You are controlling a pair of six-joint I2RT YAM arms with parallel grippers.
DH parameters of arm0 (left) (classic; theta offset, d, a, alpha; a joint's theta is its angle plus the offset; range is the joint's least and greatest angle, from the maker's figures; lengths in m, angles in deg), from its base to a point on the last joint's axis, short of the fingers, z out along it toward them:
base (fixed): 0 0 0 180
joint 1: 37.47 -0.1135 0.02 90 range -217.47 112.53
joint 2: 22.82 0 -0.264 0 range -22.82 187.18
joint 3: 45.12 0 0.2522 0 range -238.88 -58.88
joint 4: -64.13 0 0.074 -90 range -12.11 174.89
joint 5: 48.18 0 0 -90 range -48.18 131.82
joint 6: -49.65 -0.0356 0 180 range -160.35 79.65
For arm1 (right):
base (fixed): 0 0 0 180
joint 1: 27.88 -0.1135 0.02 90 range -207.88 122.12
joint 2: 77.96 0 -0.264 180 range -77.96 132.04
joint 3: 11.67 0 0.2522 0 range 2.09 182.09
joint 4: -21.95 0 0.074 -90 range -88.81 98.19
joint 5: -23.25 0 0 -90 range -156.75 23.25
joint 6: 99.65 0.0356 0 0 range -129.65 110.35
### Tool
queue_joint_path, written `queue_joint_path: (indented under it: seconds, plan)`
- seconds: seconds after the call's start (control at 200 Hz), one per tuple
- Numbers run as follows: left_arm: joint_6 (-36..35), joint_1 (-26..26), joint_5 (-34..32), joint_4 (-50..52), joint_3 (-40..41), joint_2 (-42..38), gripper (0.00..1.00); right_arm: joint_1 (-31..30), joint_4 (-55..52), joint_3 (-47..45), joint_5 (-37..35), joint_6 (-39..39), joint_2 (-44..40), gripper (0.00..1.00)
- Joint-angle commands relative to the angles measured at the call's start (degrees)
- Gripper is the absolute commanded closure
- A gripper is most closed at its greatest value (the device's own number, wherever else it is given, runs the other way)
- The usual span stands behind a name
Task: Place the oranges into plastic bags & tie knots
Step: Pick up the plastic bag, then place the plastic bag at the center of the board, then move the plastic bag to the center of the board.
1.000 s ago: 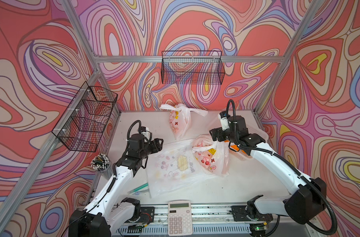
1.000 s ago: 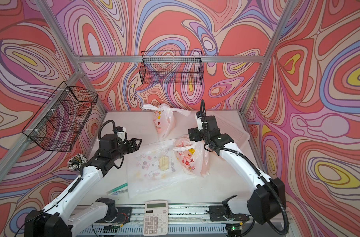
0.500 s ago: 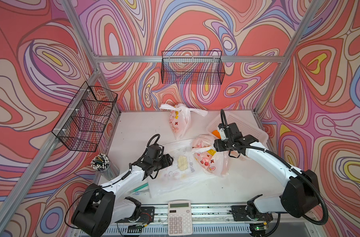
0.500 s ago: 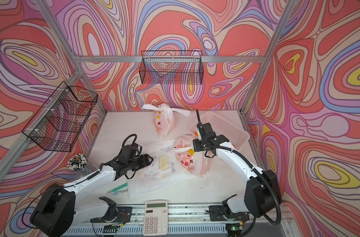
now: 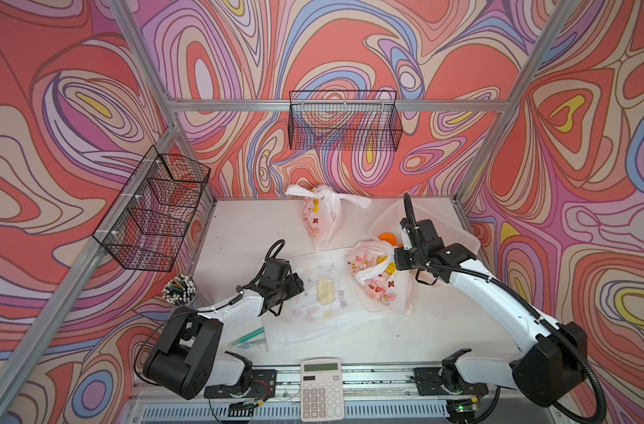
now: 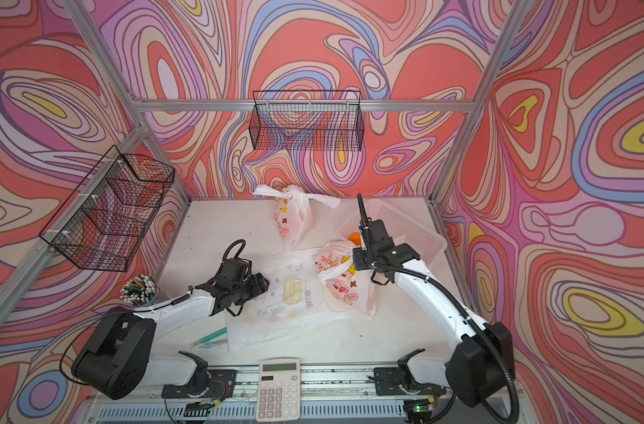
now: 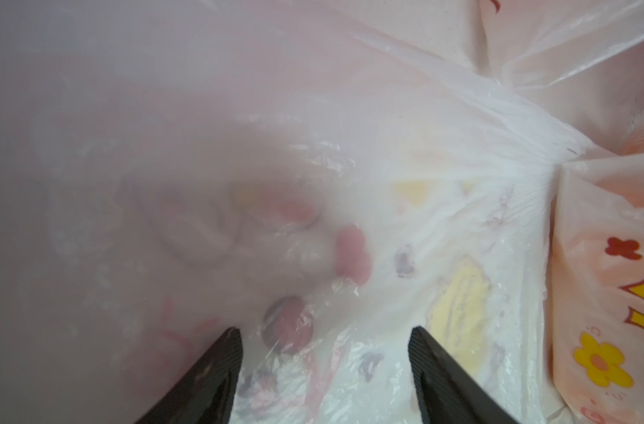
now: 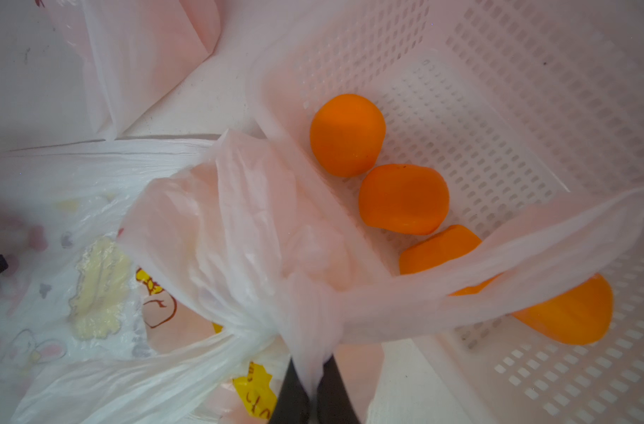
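Right jaws clench a bag handle [image 8: 478, 290] half-hiding two oranges [image 8: 566, 315]; left jaws gape over a blurred flat bag [image 7: 460, 220].

In both top views we look down from high at the front onto the whole counter [image 5: 247, 235]. Our wrist cameras sit close over it, both catching the flat bag [image 7: 441, 238].
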Motion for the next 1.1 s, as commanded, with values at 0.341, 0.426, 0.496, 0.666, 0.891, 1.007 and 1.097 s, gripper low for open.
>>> queue_joint_path:
  seconds: [0.341,0.426,0.496,0.666,0.891,1.007,1.097]
  plan:
    - [-5.65,-13.55,-3.63,6.01,-5.24,4.66,0.23,0.64,-6.45,0.00,-12.96,3.12,-3.45,1.00]
    - [-7.69,-15.83,-3.94,6.79,-8.03,5.91,0.23,1.04,-7.30,-0.27,-14.46,3.54,-3.51,1.00]
    - [-8.49,-16.57,-3.59,6.90,-9.86,6.91,0.23,1.40,-8.09,-0.36,-15.49,3.96,-3.68,1.00]
    - [-9.46,-16.71,-0.91,5.49,-12.52,8.43,0.23,1.80,-9.13,-0.71,-15.28,4.28,-4.35,1.00]
    - [-11.70,-11.94,-0.47,9.86,-13.52,0.31,0.26,1.80,-5.85,0.24,-5.71,3.66,-9.01,0.57]
    - [-12.35,-3.29,-3.56,17.05,-15.93,-3.88,0.28,1.80,-5.38,2.08,-4.14,4.03,-10.80,0.49]
    - [-11.23,3.88,-6.31,20.91,-17.52,-4.86,0.29,1.80,-3.51,2.34,-3.18,4.33,-12.22,0.44]
